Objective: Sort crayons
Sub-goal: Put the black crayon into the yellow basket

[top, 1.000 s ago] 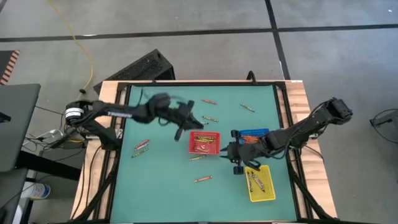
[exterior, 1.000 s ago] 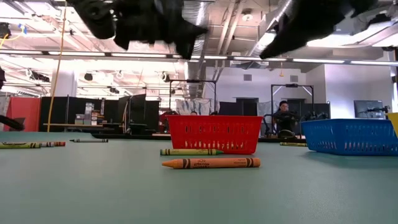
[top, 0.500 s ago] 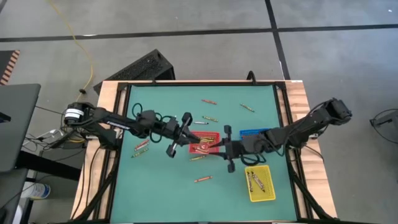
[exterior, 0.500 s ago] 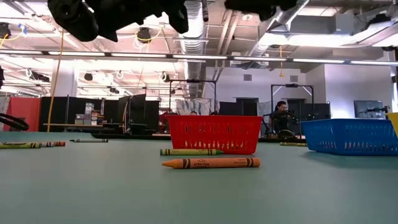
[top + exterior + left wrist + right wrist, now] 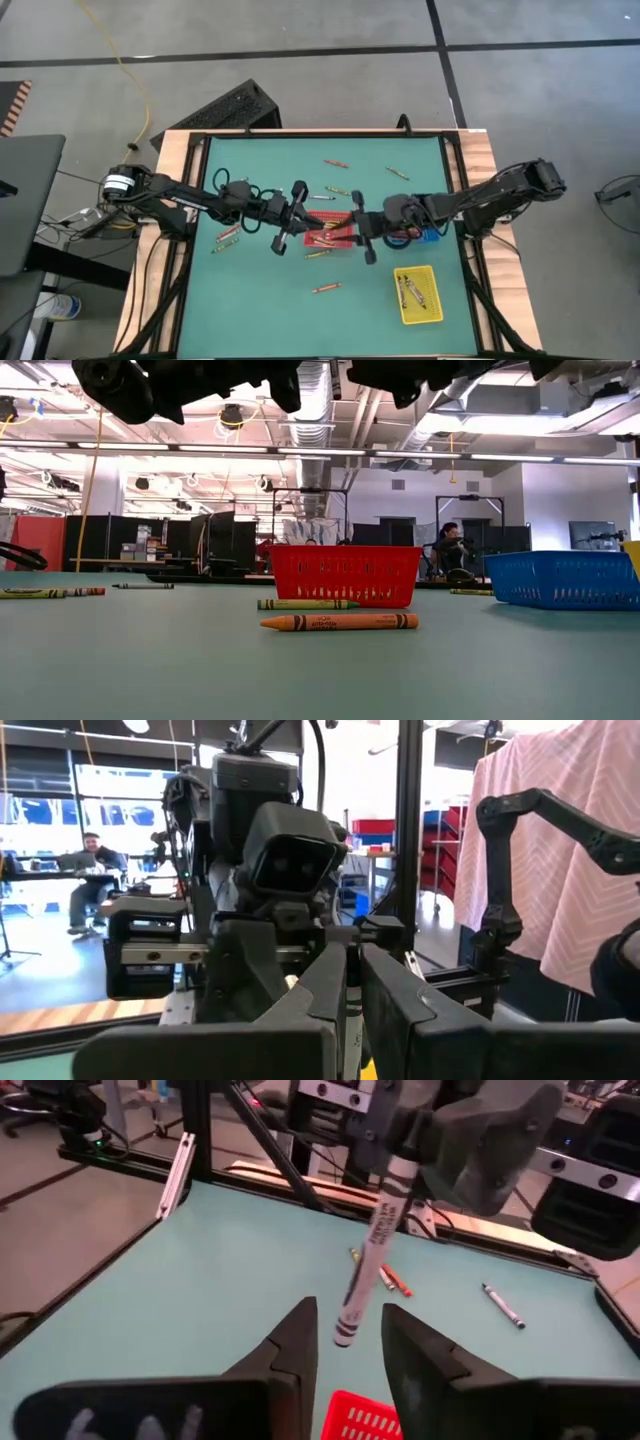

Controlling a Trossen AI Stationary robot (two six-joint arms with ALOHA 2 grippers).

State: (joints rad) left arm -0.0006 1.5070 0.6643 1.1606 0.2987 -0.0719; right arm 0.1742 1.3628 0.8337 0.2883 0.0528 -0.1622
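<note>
Holding a grey crayon [image 5: 372,1245] by its upper end, the left hand [image 5: 292,216] is closed on it. The crayon hangs nearly upright, its free tip directly before the open fingers [image 5: 296,1342] of the right hand [image 5: 360,228], above the red tray [image 5: 345,235] on the table [image 5: 270,300].

Bright overhead ceiling strips (glaring in low view) — soft shadows, near foreground blurred.
</note>
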